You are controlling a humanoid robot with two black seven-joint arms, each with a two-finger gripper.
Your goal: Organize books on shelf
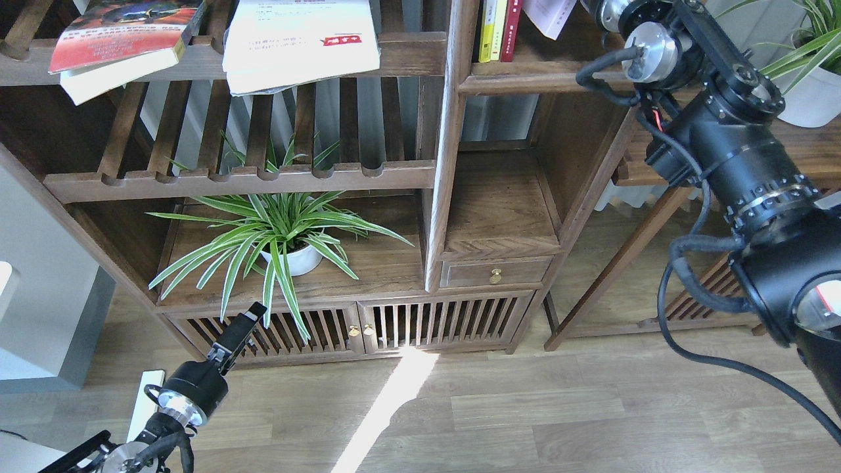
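On the shelf, your right gripper is cut off, so its jaws can't be told; the pink book could fall.

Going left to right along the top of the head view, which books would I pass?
Thick red-orange book lying flat → large white book with a red logo lying flat → upright yellow-spined book → upright dark-red-spined book → pale-pink book.
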